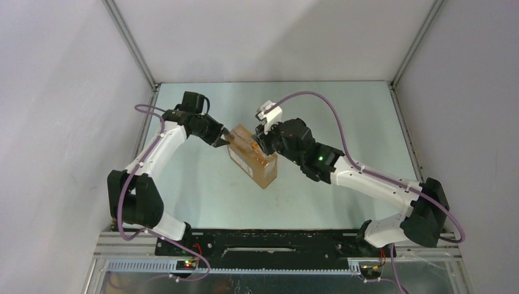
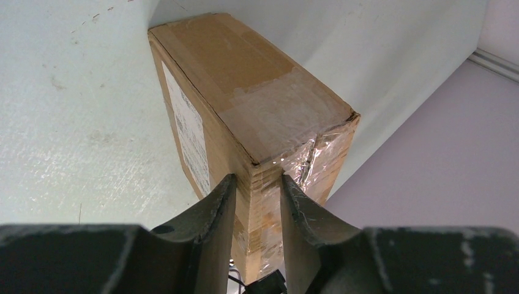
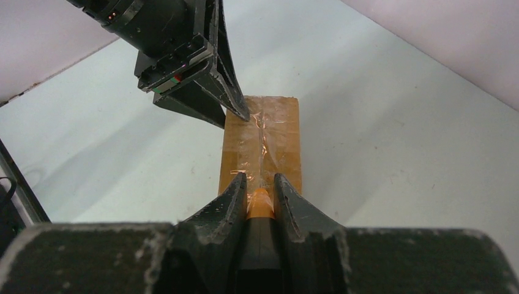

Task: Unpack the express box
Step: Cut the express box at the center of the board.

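The express box [image 1: 251, 160], brown cardboard with clear tape seams, stands on its narrow side mid-table. A white label [image 2: 190, 138] covers one long face. My left gripper [image 2: 257, 179] is part open at the express box [image 2: 245, 79], its fingers straddling the near taped corner edge. It reaches in from the left [image 1: 225, 139]. My right gripper [image 3: 259, 179] is shut on a slim black utility knife [image 3: 260, 205]. The knife's orange tip rests against the tape seam running along the express box [image 3: 264, 138]. The left gripper's fingers [image 3: 235, 110] show at the box's far end.
The pale table [image 1: 343, 116] is walled in by grey panels with aluminium posts [image 1: 131, 46] at the back corners. A black mounting rail [image 1: 257, 248] with both arm bases runs along the near edge.
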Controlling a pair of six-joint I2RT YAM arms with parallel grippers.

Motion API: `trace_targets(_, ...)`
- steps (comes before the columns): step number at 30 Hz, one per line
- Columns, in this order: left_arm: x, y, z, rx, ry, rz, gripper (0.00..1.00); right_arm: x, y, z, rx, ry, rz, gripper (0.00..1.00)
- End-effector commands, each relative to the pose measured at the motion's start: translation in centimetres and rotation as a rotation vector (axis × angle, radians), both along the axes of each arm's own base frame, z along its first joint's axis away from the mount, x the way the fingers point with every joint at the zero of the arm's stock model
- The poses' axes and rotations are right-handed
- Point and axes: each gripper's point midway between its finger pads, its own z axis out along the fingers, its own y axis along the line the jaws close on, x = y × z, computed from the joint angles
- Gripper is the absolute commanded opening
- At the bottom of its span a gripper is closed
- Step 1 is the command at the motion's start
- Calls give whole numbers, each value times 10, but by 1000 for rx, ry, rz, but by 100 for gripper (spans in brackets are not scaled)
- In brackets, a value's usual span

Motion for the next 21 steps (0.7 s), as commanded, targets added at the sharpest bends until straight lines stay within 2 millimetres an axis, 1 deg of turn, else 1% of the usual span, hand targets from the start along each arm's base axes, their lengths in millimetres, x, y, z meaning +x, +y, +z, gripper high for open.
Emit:
trace_targets(1,-18,29,-36,153,114,53,34,-7,-9,-21,-126,87,8,0)
trace_targets(5,-19,29,-37,153,115,52,34,-8,-11,-26,-158,116,20,0)
trace_targets(10,-18,28,-37,149,115,47,34,-5,-11,-34,-176,152,28,0)
trace_targets(13,-19,27,-37,148,114,42,34,-1,-6,-31,-152,146,19,0)
trace_targets(16,-19,27,-37,147,115,39,34,9,-1,-23,-128,130,-3,0)
trace_targets(21,-20,26,-38,143,116,34,34,21,12,-20,-121,132,-11,0)
